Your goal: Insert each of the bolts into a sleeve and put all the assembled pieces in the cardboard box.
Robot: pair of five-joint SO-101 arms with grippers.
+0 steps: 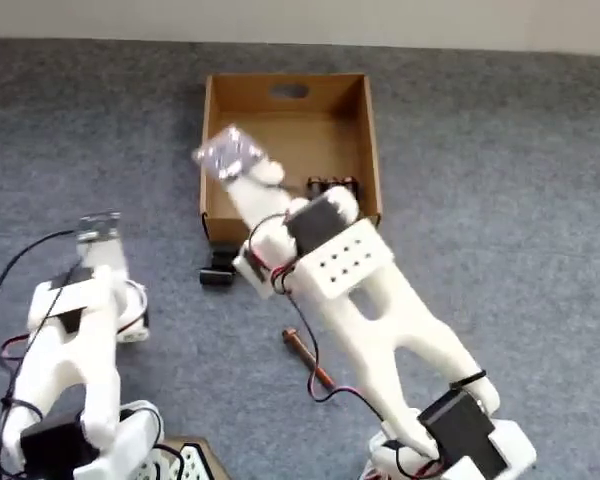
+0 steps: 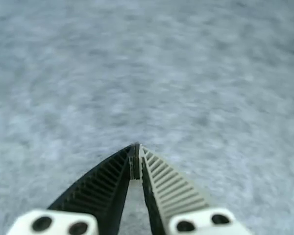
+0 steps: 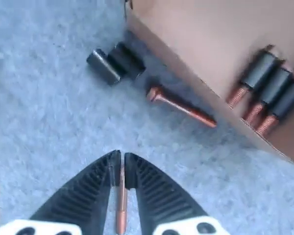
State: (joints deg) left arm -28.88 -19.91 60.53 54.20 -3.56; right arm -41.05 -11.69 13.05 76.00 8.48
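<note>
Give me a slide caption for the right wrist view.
Right end effector empty above a bolt, with two sleeves and a loose bolt beside the box of three assembled pieces.

three assembled pieces (image 3: 264, 93) in cardboard box (image 3: 186, 29), two black sleeves (image 3: 115, 63), bolt (image 3: 181, 105) outside

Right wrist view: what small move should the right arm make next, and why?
Probably bring the right gripper toward the two sleeves and open it to grasp one. The gripper is shut and empty, the sleeves lie on the carpet beside the cardboard box, and three assembled pieces are already inside.
</note>
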